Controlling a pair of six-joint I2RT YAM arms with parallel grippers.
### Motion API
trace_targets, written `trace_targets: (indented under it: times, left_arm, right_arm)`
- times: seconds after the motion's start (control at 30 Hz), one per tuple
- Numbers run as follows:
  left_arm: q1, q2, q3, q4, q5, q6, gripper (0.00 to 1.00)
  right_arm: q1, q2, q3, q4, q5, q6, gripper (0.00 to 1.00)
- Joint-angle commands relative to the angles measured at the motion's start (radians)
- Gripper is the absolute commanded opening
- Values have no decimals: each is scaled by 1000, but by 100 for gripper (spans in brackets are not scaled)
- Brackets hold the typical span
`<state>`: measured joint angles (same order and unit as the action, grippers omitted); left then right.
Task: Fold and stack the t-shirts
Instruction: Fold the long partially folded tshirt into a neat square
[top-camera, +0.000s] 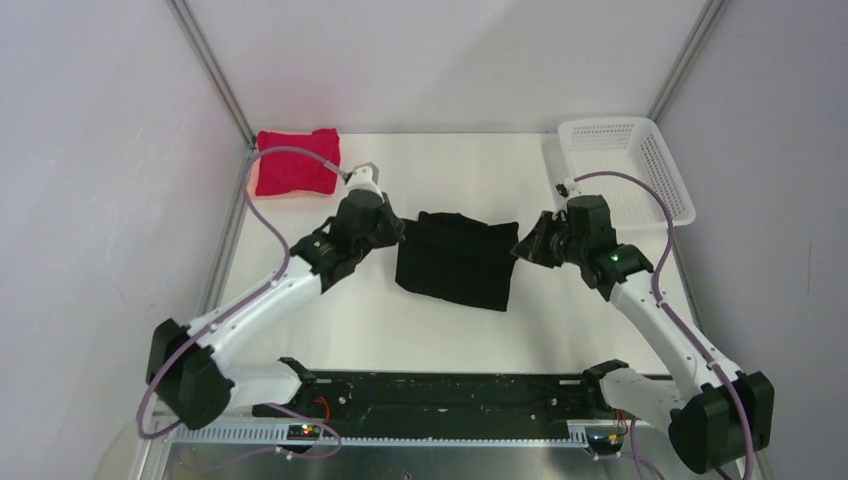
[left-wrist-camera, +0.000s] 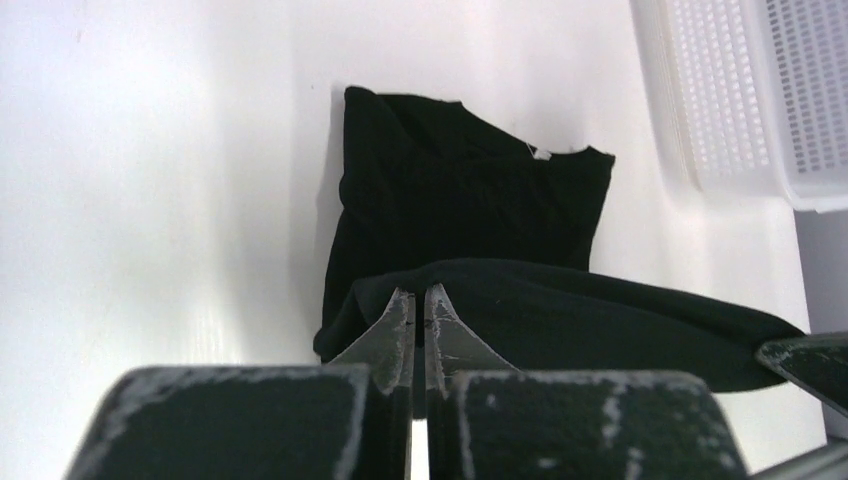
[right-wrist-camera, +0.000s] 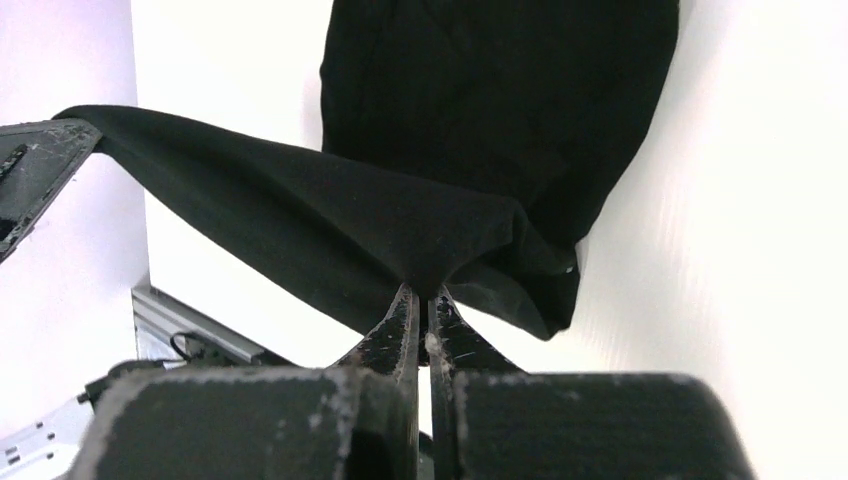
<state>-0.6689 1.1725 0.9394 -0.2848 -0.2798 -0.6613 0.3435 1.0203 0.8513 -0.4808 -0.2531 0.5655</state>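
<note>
left end effector (left-wrist-camera: 418, 296) and right end effector (right-wrist-camera: 421, 292) each pinch an edge of the black t-shirt (top-camera: 455, 262), apparently stretched between them

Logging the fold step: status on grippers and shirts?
Both shut on black shirt: left gripper at its left edge, right gripper at its right. Edge lifted taut between them. Far left corner: red shirt, folded. Far right: basket, not in the way.

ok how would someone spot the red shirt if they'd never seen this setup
Start at the white table and go to its far left corner, across from the mesh basket. The red shirt lies there folded, the only bright cloth; the black shirt is mid-table.
</note>
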Motion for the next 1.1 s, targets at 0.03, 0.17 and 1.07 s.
trace_targets:
  times: [0.03,0.17,1.07]
  left_arm:
    - [89,157,134,53,9,73,0]
    - [124,301,232,59,62,98,0]
    - [244,711,568,57,392,199,100]
  right_arm:
    - [-83,82,78,103,-15,-36,0]
    - [-124,174,92,160,-36,-37,0]
    - [-165,628,343,247,66,-45,99]
